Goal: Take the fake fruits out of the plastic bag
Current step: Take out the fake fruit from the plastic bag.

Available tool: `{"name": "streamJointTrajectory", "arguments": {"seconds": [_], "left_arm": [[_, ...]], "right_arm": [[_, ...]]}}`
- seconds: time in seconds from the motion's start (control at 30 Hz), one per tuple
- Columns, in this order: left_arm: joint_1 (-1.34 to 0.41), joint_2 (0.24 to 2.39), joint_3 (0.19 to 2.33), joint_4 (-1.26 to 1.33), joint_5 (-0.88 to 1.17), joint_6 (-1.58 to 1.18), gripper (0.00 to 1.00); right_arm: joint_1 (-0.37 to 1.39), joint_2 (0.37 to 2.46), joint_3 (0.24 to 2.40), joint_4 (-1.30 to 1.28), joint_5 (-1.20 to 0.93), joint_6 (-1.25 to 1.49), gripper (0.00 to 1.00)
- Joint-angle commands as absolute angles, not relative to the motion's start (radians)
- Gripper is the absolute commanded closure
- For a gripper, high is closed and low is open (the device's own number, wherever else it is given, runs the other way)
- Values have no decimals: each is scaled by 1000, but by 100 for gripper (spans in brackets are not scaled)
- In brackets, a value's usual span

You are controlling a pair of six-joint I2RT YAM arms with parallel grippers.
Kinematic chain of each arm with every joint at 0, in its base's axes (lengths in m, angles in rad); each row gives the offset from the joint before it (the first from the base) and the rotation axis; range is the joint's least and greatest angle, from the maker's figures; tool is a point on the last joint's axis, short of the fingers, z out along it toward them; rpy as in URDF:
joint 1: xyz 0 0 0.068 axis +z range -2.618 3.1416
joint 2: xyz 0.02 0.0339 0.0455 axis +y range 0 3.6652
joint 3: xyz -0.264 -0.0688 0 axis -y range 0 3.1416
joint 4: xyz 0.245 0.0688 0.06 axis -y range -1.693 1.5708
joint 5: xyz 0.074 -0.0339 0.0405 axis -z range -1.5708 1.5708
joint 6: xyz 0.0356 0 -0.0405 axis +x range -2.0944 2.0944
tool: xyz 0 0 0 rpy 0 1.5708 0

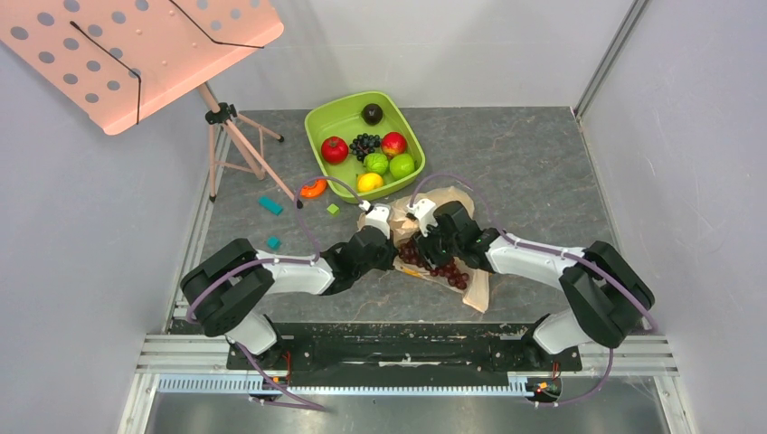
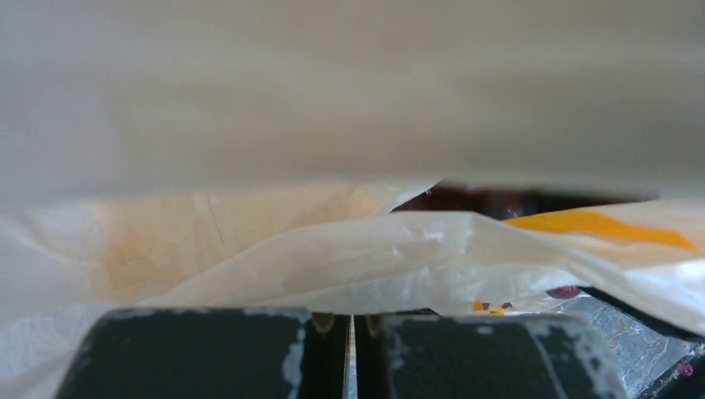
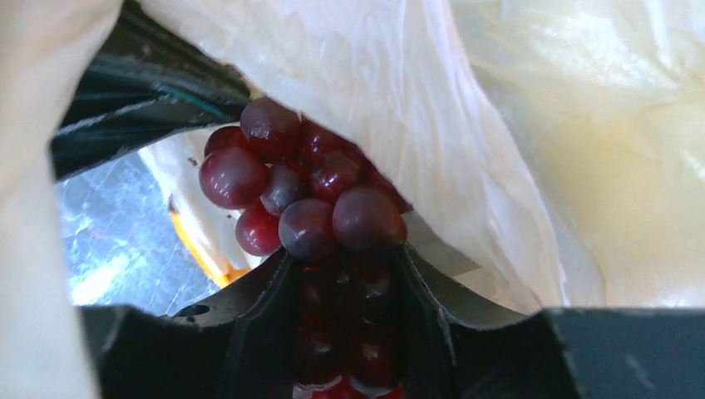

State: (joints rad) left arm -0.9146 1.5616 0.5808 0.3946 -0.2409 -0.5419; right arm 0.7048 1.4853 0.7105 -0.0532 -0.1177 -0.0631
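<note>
Closest to the lens, the right gripper (image 3: 345, 278) has its black jaws partly closed around the dark red-purple glossy plastic grape bunch (image 3: 308, 195), several grapes wedged between them while the rest of the bunch bulges out ahead. That hold looks meant to draw the bunch through the mouth of the thin crinkly translucent peach-beige plastic bag (image 3: 515, 150), which lies mid-desk toward the near edge, between the two arms. The left gripper (image 2: 349, 337) has its jaws all but closed. A pale sliver in the slit suggests they pinch the bag's film, probably to anchor it and keep the mouth open against the pull. One grape bunch is visible inside. A yellow-orange streak (image 2: 599, 226) lies beside it, and I cannot tell whether it is the banana or a print. Toward the far edge, the lime-green plastic tub (image 1: 318, 122) holds seven fruits. Beside it toward the left edge lie one orange piece (image 1: 313, 188), two teal blocks (image 1: 269, 205) and one small green block (image 1: 333, 209).
</note>
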Motion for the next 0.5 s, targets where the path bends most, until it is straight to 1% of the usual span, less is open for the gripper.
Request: {"name": "streamJointTrajectory", "arguments": {"seconds": [0.0,0.2,0.47], "left_arm": [[-911,1513,565,396,-257,-580,98],[-908,1460,544,324,-305,-591,98],[-905,1376,503,324,-271,-609,96]], "right_arm": [[710,1404,647,-39,-210,-78,63],[710,1275,559,-26,-308,-46,63],[711,1127,441,76,-355,68,63]]}}
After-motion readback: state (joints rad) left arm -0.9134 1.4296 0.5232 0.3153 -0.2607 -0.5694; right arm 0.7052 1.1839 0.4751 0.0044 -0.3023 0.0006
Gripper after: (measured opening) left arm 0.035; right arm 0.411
